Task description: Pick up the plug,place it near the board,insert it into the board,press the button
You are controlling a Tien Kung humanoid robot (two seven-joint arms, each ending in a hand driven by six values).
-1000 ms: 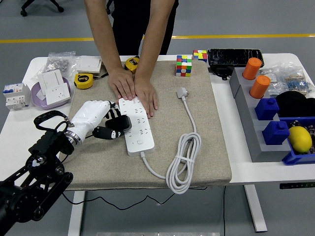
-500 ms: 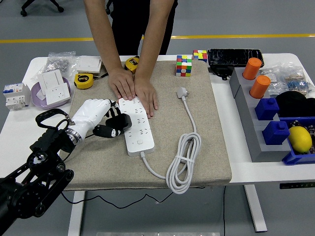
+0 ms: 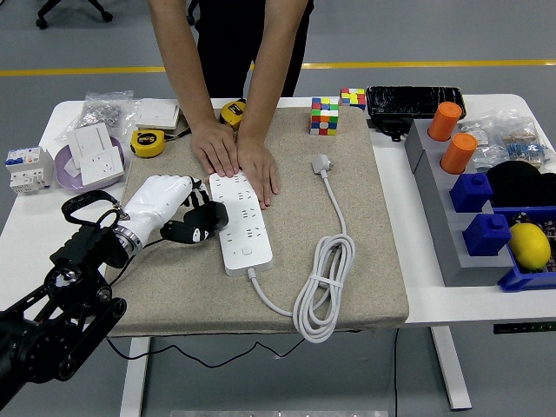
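A white power strip (image 3: 241, 222) lies on the beige mat (image 3: 365, 234), its cable looped in a coil (image 3: 323, 288) that ends in a white plug (image 3: 322, 162). My left hand (image 3: 193, 222), white with black fingers, is shut on a black plug (image 3: 207, 221) at the strip's left edge, level with its middle sockets. The plug touches or just overlaps that edge. A person across the table presses both hands (image 3: 234, 156) flat over the strip's far end. The strip's button (image 3: 248, 252) sits at its near end, uncovered.
Tape measures (image 3: 148, 142), a purple dish with a wall socket (image 3: 91, 161) and a breaker (image 3: 26, 168) lie at the left. Rubik's cubes (image 3: 325, 115) and a black case (image 3: 414, 100) are at the back. Grey rack with orange cylinders (image 3: 458, 152), blue blocks and a lemon (image 3: 529, 244) stand right.
My left hand has drawn slightly left with the black plug, which now overlaps the strip's edge less. The person's hands have stayed put.
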